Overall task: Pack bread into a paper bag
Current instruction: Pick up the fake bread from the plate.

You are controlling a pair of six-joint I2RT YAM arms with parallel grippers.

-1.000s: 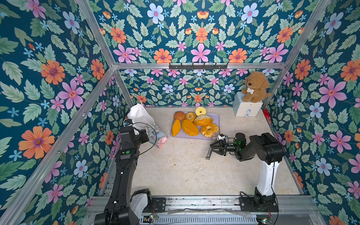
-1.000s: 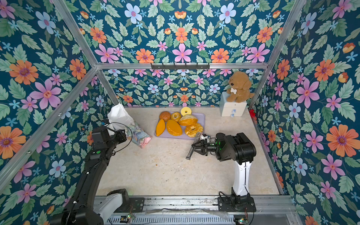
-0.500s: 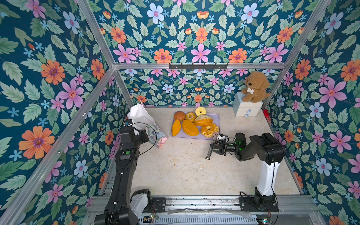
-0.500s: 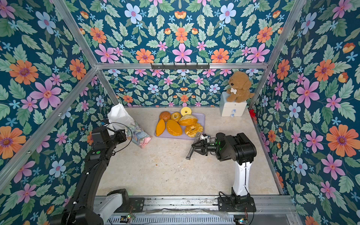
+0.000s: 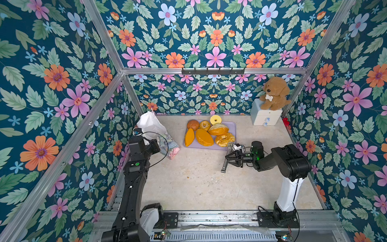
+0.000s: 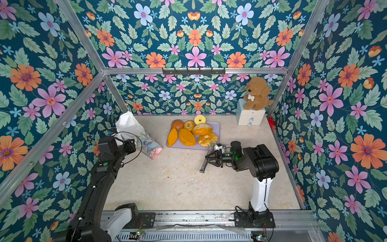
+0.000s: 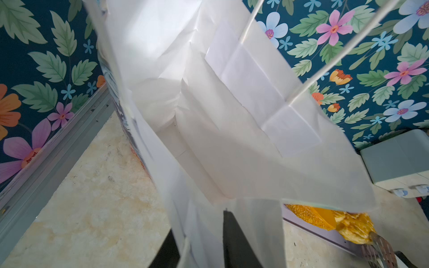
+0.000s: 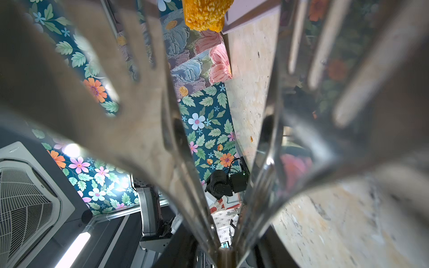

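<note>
Bread may slide off the smooth tongs my right gripper clamps; left gripper is part open around the rim of the tilted paper bag.

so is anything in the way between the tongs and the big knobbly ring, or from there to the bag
Nothing visible: the tongs tip is right at the knobbly ring, at the tray corner. Towards the paper bag, two orange loaves lie between on the tray, so it likely needs lifting over them.

Bright, soft shadows, wrist foregrounds blurred
</note>
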